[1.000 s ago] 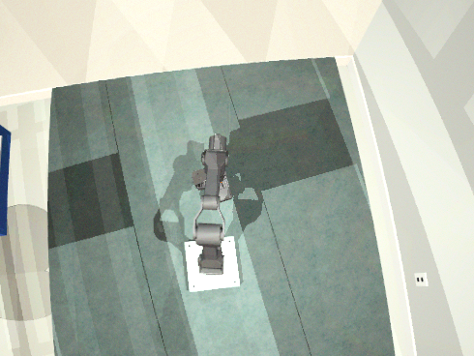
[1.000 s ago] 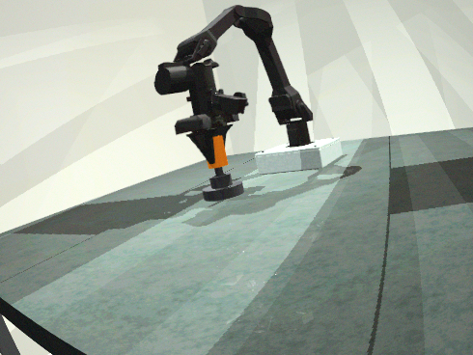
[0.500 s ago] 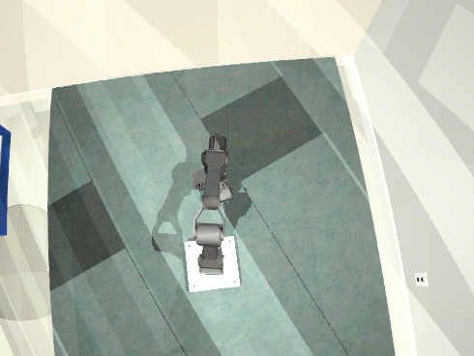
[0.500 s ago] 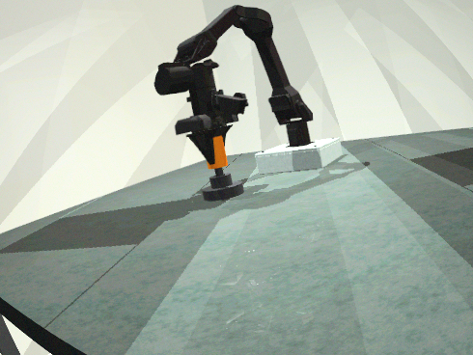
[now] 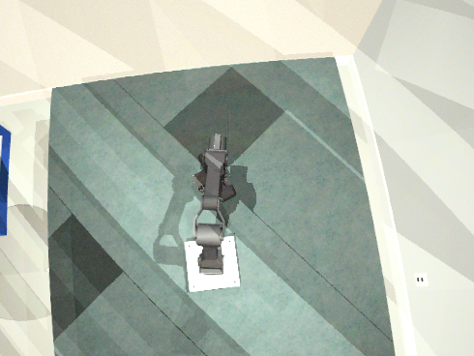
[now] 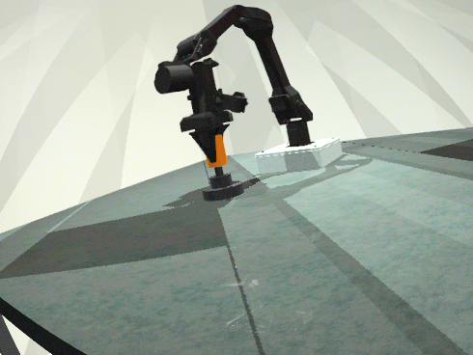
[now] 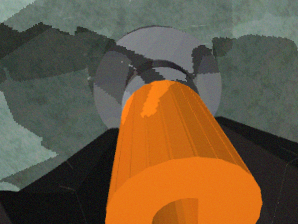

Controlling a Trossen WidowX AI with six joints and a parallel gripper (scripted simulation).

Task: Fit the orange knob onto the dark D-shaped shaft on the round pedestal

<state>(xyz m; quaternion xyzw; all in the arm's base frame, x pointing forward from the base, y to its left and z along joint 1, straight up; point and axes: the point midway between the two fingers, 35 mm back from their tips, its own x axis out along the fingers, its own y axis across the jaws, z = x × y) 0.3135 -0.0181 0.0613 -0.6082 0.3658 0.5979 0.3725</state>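
Note:
The orange knob [image 6: 220, 151] [image 7: 170, 135] is held upright between the dark fingers of my gripper [image 6: 215, 156] [image 7: 166, 132], which is shut on it. The round pedestal [image 6: 223, 193] [image 7: 160, 39] stands directly below, a dark disc with a narrower raised step. A short length of the dark shaft [image 6: 219, 171] shows between the knob's lower end and the step, so the knob is not down on the pedestal. Whether the shaft's tip is inside the hole is hidden. The wrist view shows part of the hole in the knob's top. In the top view the arm hides knob and pedestal.
The arm's white base plate [image 5: 229, 276] [image 6: 275, 162] stands behind the pedestal in the exterior view. The arm [image 5: 215, 174] [image 6: 275, 63] arches over from it. A blue-edged object [image 5: 4, 193] is at the far left of the top view. Shadows cross the green surface.

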